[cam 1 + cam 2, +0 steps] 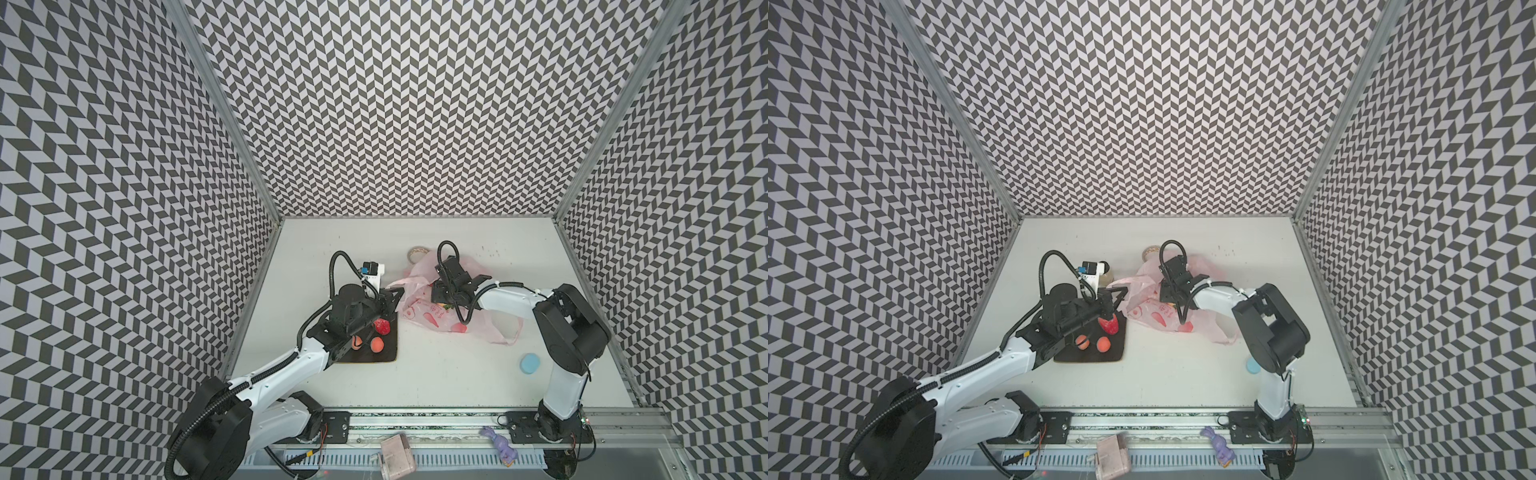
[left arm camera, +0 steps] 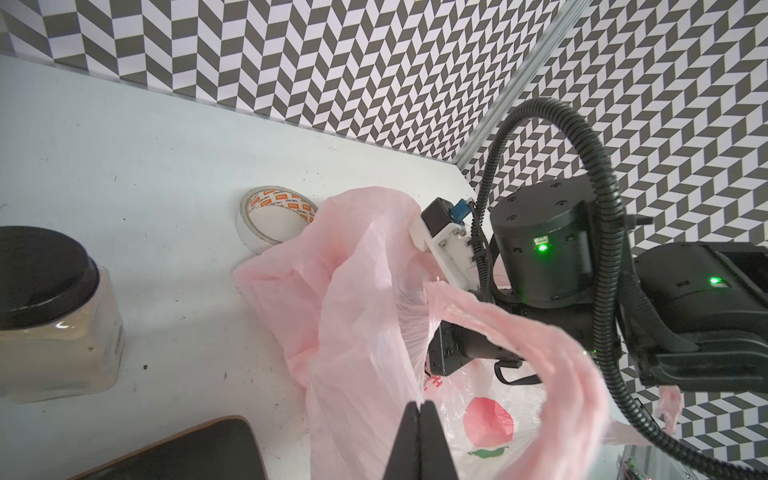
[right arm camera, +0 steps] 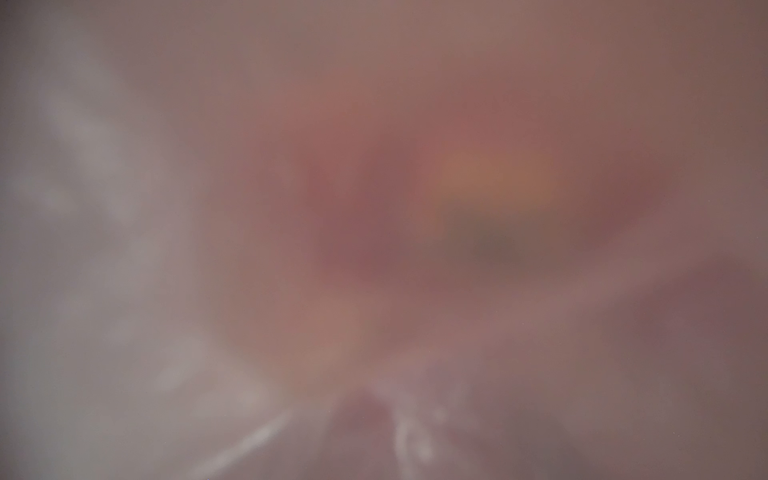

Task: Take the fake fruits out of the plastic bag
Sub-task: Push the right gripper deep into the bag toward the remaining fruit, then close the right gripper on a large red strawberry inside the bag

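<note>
The plastic bag (image 2: 365,291) is thin, crinkly, translucent pink film. The strawberry (image 1: 382,326) looks like glossy plastic, and the tray (image 1: 389,351) is matt black. The desk (image 1: 436,374) is smooth, matt white.

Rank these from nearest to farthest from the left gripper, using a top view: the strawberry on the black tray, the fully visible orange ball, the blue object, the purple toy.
From the left gripper, shut on the plastic bag:
1. strawberry, on the black tray, closest.
2. orange ball, same tray, towards the front.
3. blue object, right side of the table.
4. purple toy, on the front rail.
</note>
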`<state>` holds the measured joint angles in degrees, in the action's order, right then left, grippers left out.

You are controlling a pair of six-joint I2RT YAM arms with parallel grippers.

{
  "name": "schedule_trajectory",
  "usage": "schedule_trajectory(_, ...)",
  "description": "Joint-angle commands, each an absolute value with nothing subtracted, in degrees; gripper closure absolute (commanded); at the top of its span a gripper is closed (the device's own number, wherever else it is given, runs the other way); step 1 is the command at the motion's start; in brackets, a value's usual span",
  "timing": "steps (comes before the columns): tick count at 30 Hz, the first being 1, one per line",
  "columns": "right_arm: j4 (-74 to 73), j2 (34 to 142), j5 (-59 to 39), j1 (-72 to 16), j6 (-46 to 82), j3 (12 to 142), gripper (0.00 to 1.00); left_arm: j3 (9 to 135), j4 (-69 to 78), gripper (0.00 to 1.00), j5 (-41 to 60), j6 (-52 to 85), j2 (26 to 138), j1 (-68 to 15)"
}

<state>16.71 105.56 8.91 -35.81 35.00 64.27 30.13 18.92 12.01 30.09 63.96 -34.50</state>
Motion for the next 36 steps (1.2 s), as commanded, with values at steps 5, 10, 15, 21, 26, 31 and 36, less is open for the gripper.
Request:
schedule_trajectory(5, 18.71, 101.99, 7.44, -35.92, 31.5, 62.91, 0.32, 30.17, 20.83, 1.0, 10.99, 30.38, 62.41, -34.84)
schedule_trajectory(10, 18.89, 103.2, 6.51, -36.71, 31.14, 63.01, 0.36, 30.11, 21.06, 1.0, 11.16, 30.5, 62.31, -34.81)
schedule_trajectory(15, 18.99, 104.75, 7.11, -37.09, 31.55, 63.54, 0.4, 30.15, 21.07, 1.0, 11.45, 30.76, 62.34, -34.8)
schedule_trajectory(21, 18.93, 105.75, 8.53, -37.09, 31.07, 64.11, 0.49, 30.27, 20.78, 1.0, 11.34, 30.72, 62.16, -34.85)
schedule_trajectory(26, 16.83, 100.75, 10.08, -37.09, 31.42, 61.6, 0.59, 30.71, 20.48, 1.0, 10.01, 31.0, 61.94, -34.89)
schedule_trajectory(31, 7.24, 92.24, 7.11, -37.31, 28.01, 54.03, 0.62, 31.33, 21.36, 1.0, 8.77, 32.81, 62.2, -34.4)
schedule_trajectory(36, -1.39, 84.52, 3.93, -38.4, 22.39, 47.76, 0.62, 31.9, 23.0, 1.0, 8.9, 34.68, 63.22, -33.76)
